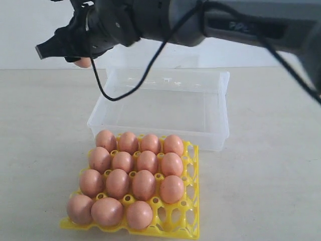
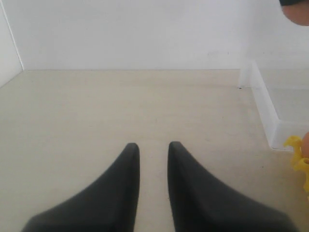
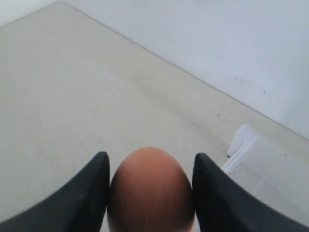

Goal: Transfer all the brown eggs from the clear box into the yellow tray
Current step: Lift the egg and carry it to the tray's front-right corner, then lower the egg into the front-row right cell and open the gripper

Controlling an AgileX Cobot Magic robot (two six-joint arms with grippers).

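Pale beige table (image 1: 271,165) under a white wall (image 1: 20,30), and the clear box (image 1: 224,110) lies low, down and off to the side of the right gripper (image 3: 151,159) fingers, with the yellow tray (image 1: 185,217) just beside its near wall, farther still from them! Fifteen brown eggs (image 1: 144,184) sit in the tray's cups, while one more egg (image 3: 150,193) is pinched between those right fingers, high above the table. Over bare table, the left gripper (image 2: 153,147) hovers with fingers parted by a narrow gap, gripping nothing.

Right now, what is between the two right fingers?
One brown egg, touching both fingers; the right wrist view shows it.
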